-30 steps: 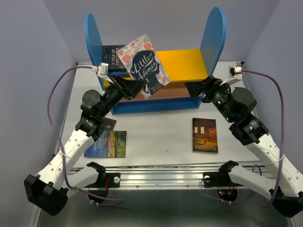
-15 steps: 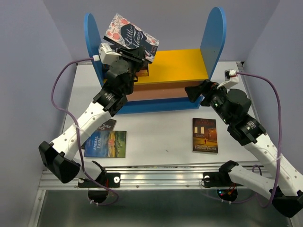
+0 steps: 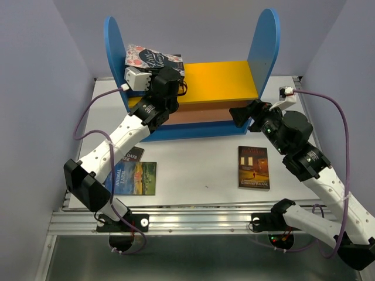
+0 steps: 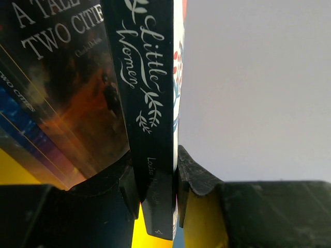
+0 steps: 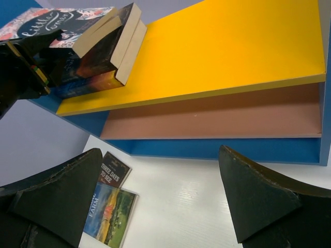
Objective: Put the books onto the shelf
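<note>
While left gripper (image 4: 155,181) is clamping the thick floral Little Women paperback (image 3: 149,57) by its dark spine over, maybe touching, stacked paperbacks (image 5: 98,64) on the round-topped blue-sided shelf's (image 3: 266,35) yellow board (image 3: 225,79), right gripper (image 3: 239,114) is hanging wide open.

Floral-covered Little Women book (image 3: 146,57), blue shelf (image 3: 265,41), yellow top board (image 3: 225,79)

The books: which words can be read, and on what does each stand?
"Little Women": spine of the top book, pinched by the left end effector.
"A TALE ... TWO CITIE", cut off: cover of the book beneath.
"THREE DAYS TO SEE": dark book.
"FARM": landscape book.
Brown book: unreadable.
</note>
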